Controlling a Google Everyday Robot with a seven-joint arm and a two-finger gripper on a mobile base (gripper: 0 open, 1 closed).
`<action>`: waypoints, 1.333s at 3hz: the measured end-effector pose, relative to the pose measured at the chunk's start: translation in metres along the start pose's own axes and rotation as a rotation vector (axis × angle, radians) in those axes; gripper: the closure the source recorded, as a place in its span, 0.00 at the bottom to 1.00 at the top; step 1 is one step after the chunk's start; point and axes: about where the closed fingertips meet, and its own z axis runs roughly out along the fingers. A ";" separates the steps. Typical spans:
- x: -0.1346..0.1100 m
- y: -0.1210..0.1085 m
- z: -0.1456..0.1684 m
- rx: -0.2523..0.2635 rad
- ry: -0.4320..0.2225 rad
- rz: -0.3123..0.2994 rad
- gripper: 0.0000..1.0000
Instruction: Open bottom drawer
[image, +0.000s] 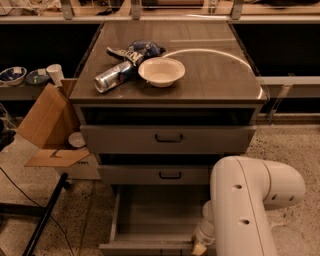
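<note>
The bottom drawer of the grey cabinet stands pulled out toward me, and its plain grey inside shows. Its front panel lies at the lower edge of the view; the handle is partly in view. My gripper is at the right end of that front panel, under my white arm, which hides most of it. The mid-sized drawer and the tallest drawer above are pushed in.
On the cabinet top lie a white bowl, a tipped can and a blue bag. An open cardboard box stands at the left. A black stand leg crosses the floor at lower left.
</note>
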 end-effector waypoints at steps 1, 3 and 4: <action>0.002 0.002 -0.004 0.016 -0.002 0.007 0.35; 0.034 0.037 -0.022 0.055 -0.010 0.036 0.00; 0.039 0.047 -0.032 0.072 -0.010 0.040 0.00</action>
